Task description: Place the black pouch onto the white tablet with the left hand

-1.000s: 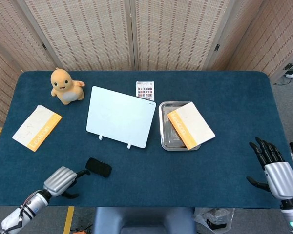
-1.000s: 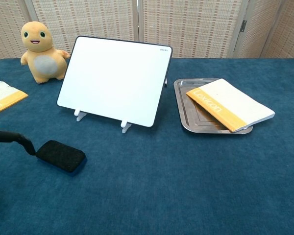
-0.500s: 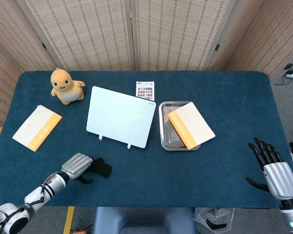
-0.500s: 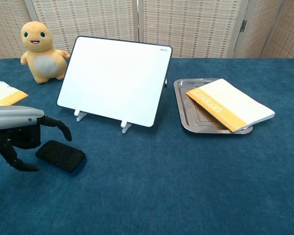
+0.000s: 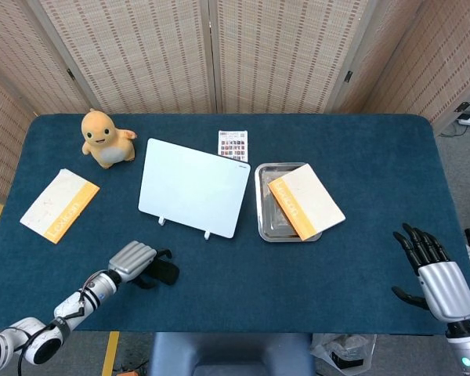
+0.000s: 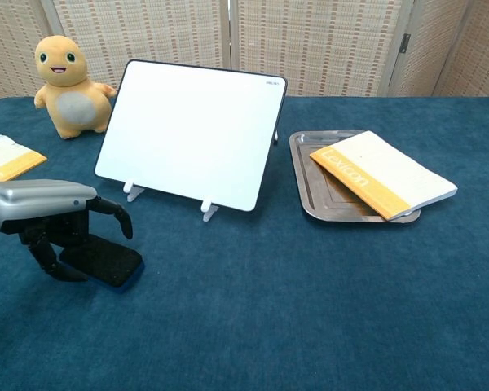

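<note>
The black pouch lies flat on the blue table near the front left. My left hand hovers right over its left part, fingers spread and curved down around it, holding nothing. The white tablet leans on its stand behind the pouch, toward the table's middle. My right hand stays open at the front right edge, seen only in the head view.
A yellow plush toy sits at the back left. An orange-and-white booklet lies at the left. A metal tray right of the tablet carries another booklet. A small printed card lies behind the tablet.
My left hand has moved right and forward from the table's front-left edge until it sits over the black pouch. The pouch has stayed in place. The right hand has barely shifted.
</note>
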You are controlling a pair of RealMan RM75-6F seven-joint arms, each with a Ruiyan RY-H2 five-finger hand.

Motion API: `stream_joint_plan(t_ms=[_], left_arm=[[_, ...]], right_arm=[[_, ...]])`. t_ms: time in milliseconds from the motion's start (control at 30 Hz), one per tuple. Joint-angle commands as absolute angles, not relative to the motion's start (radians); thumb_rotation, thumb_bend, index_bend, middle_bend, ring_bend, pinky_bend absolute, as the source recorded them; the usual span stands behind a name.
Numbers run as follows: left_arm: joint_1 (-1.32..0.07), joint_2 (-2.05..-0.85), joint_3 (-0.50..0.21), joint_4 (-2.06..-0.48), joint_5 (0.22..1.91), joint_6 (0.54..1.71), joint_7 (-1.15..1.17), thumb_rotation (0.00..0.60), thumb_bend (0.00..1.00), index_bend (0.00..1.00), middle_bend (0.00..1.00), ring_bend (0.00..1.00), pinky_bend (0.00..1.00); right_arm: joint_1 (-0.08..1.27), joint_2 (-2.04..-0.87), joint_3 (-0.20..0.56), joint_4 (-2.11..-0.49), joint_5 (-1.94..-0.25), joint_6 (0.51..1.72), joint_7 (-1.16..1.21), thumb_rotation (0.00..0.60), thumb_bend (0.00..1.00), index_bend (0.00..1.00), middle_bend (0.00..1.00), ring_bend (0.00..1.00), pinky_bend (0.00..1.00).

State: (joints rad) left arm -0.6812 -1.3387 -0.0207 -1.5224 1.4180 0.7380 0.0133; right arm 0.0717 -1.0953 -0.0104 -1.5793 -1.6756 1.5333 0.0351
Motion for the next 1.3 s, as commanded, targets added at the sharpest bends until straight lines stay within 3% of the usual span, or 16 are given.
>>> stream_joint_plan(t_ms=[33, 600, 967, 1133, 1300], left_arm=[[-0.687, -1.349, -0.019, -1.505, 1.419, 0.739, 0.012, 0.6, 0.26, 0.31, 1.0, 1.0, 1.0], [-0.689, -1.401, 0.004, -1.427, 1.426, 0.765, -0.006, 0.6, 0.26, 0.37, 1.0, 1.0, 1.0], [-0.676, -1.421, 0.009, -1.382, 1.455, 0.822, -0.047, 0.6, 0.3, 0.56, 1.0, 1.0, 1.0], [-0.659, -1.41, 0.006, -1.385, 1.466, 0.873, -0.044, 0.6, 0.32, 0.58, 1.0, 1.0, 1.0], [-0.621, -1.379, -0.013, -1.411, 1.502, 1.012, 0.038, 0.6, 0.32, 0.59, 1.0, 1.0, 1.0]], right_arm=[[0.071, -1.095, -0.01, -1.579, -1.675, 1.534, 0.037, 0.6, 0.15, 0.0, 0.0, 0.0, 0.1], [0.069, -1.095, -0.007, -1.579, -1.668, 1.539, 0.038, 0.6, 0.15, 0.0, 0.0, 0.0, 0.1], [0.069, -1.097, -0.008, -1.581, -1.669, 1.539, 0.032, 0.6, 0.15, 0.0, 0.0, 0.0, 0.1], [0.068, -1.098, -0.007, -1.58, -1.669, 1.541, 0.033, 0.6, 0.15, 0.0, 0.0, 0.0, 0.1], [0.07, -1.099, -0.007, -1.581, -1.665, 1.534, 0.029, 0.6, 0.15, 0.0, 0.0, 0.0, 0.1]])
